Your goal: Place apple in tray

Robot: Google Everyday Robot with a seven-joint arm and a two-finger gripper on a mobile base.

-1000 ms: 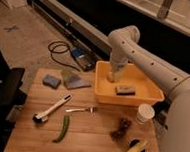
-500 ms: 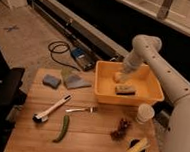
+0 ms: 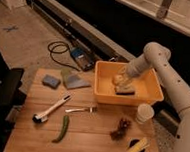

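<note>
Gripper [image 3: 122, 76] over tray [image 3: 103, 94], perhaps above apple [image 3: 118, 79], wooden table [image 3: 91, 133]

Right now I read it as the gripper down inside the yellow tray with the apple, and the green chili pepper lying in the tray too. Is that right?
Not quite. The camera view shows the gripper down inside the yellow tray by the apple, but the green chili pepper is not in the tray. It lies out on the wooden table, in front of the dish brush.

gripper [image 3: 122, 73] above apple [image 3: 118, 79] inside yellow tray [image 3: 101, 93].
</note>
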